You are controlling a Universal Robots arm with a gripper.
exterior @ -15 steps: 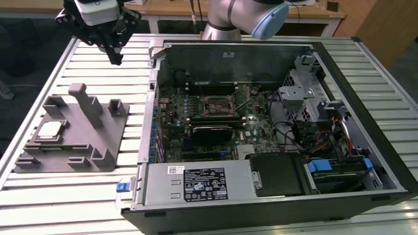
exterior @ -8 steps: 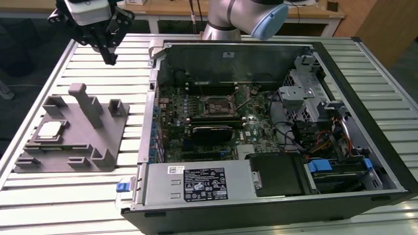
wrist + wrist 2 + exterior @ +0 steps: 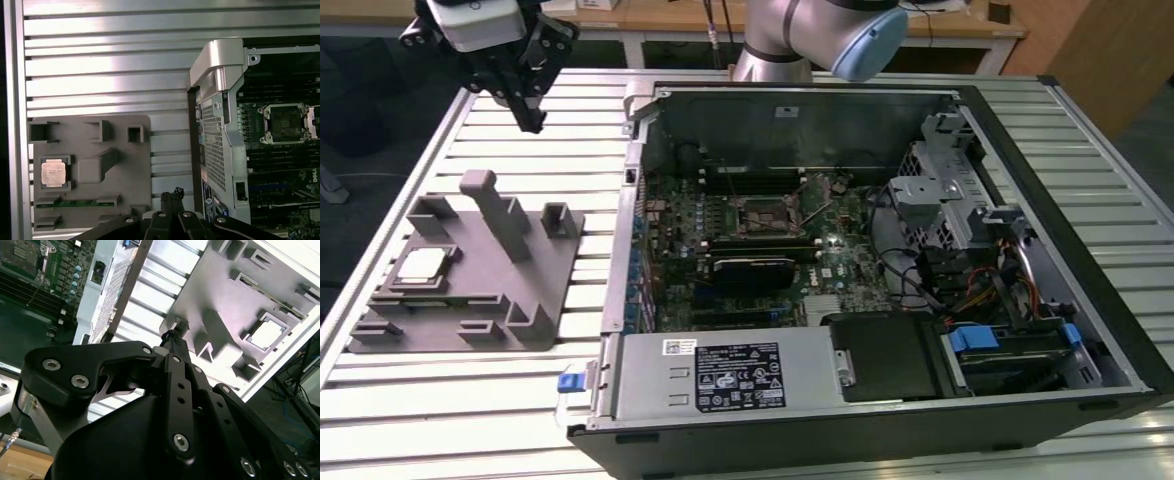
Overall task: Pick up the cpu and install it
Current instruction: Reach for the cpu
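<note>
Silvery cpu (image 3: 424, 265) well apart from gripper (image 3: 531, 122)

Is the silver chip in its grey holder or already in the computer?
In the holder: the cpu lies flat in a recess of the grey fixture, outside the computer case; the pincer hangs apart from it.

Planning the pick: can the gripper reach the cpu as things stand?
Probably yes: the cpu lies uncovered in a pocket of the fixture, and the gripper hangs above the table beyond it, nothing between.
</note>
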